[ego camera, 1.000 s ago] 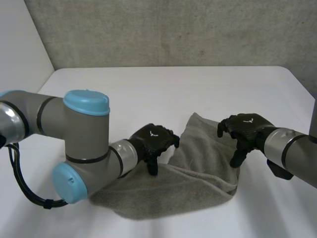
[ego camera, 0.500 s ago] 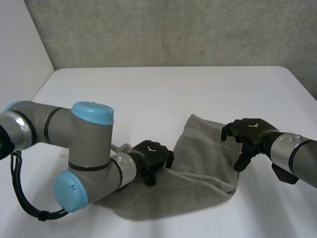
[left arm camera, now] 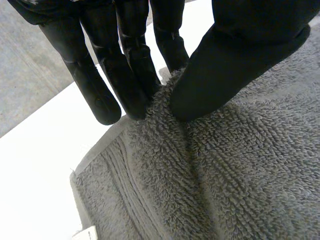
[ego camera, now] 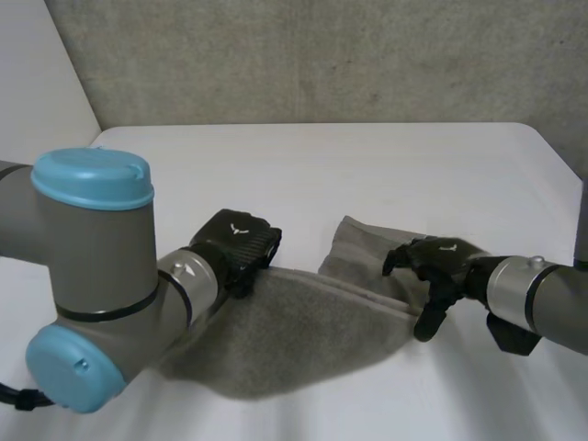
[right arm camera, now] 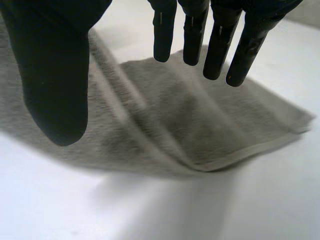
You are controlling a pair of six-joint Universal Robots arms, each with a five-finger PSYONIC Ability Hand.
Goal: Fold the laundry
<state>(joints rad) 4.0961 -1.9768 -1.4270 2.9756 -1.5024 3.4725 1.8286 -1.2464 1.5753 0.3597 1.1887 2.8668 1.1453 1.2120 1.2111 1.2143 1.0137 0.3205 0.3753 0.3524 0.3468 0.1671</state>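
Observation:
A grey towel [ego camera: 303, 335] lies rumpled on the white table [ego camera: 312, 175], its far corner [ego camera: 354, 241] folded over. My left hand [ego camera: 237, 250] is at the towel's left edge and lifts it. In the left wrist view the fingers [left arm camera: 127, 75] and thumb [left arm camera: 220, 70] pinch a ridge of the towel [left arm camera: 225, 175] between them. My right hand [ego camera: 432, 266] hovers over the towel's right side with its fingers spread and relaxed. In the right wrist view the thumb [right arm camera: 50, 75] and fingers [right arm camera: 220, 35] stand apart above the towel [right arm camera: 190, 120], holding nothing.
A grey wall [ego camera: 312, 55] runs behind the table's far edge. My left arm's elbow [ego camera: 83, 303] stands large at the near left. Bare table lies beyond the towel and to its right.
My left hand closed on the towel's left edge and pulled it up and to the left. The towel stretched out leftward. My right hand sank lower and drifted left over the towel.

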